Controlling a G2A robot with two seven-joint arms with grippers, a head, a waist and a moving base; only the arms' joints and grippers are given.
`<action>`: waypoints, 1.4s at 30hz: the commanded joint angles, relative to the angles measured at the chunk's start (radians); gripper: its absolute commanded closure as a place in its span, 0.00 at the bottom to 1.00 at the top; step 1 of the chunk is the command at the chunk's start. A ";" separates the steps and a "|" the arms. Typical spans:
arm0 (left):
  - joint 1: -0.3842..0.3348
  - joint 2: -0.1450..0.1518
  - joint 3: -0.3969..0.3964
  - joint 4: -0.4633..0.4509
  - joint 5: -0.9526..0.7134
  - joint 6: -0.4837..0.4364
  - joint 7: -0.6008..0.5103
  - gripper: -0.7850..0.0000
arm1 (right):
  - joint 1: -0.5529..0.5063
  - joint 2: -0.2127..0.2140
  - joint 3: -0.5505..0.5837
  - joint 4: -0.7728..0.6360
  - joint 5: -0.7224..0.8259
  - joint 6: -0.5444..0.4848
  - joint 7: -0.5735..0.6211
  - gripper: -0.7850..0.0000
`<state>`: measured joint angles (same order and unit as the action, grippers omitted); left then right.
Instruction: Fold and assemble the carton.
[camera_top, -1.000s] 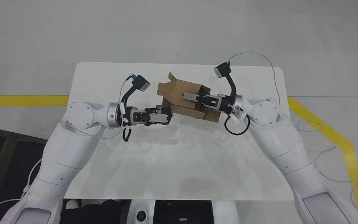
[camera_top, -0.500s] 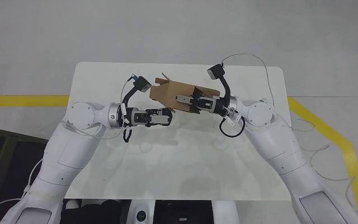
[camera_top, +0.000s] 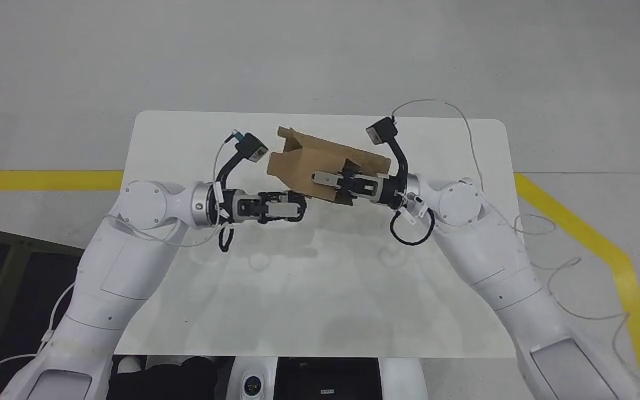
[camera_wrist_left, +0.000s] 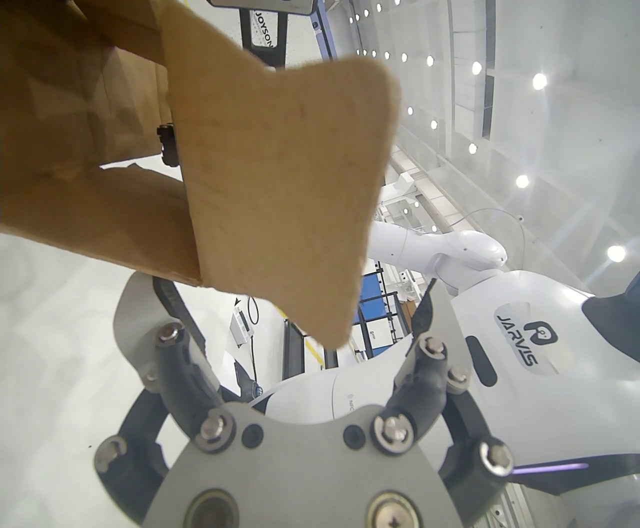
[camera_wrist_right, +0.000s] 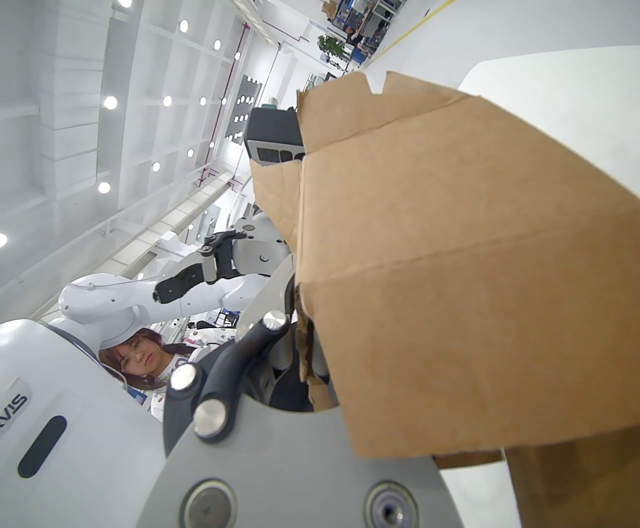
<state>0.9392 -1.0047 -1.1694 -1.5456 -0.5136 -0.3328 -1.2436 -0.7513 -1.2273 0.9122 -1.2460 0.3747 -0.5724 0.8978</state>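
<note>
Carton (camera_top: 318, 158) clamped in right gripper (camera_top: 326, 181), left gripper (camera_top: 297, 208) spread wide just beside it

Brown carton (camera_top: 318, 166), half-folded, flaps open

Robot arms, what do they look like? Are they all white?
Mostly. The left arm and right arm have smooth, rounded white shells and black wrists. The left tool and right tool are black and white, with shiny screws on a grey metal plate. Each wrist carries a small dark camera box on a curved black stalk, and a thin grey cable loops off the right arm.
</note>
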 joint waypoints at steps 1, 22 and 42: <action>0.000 0.000 -0.002 0.002 0.000 0.001 -0.003 0.00 | -0.002 0.001 0.009 0.011 0.004 -0.008 -0.004 1.00; -0.045 0.005 -0.038 0.134 0.169 -0.053 0.117 0.00 | -0.144 0.071 0.203 -0.081 0.108 0.078 0.260 1.00; -0.069 -0.008 0.056 0.157 0.381 -0.018 0.200 0.00 | -0.141 0.070 0.203 -0.133 0.155 0.039 0.286 1.00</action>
<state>0.8705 -1.0127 -1.1158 -1.3878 -0.1353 -0.3493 -1.0401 -0.8938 -1.1569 1.1159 -1.3792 0.5298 -0.5329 1.1836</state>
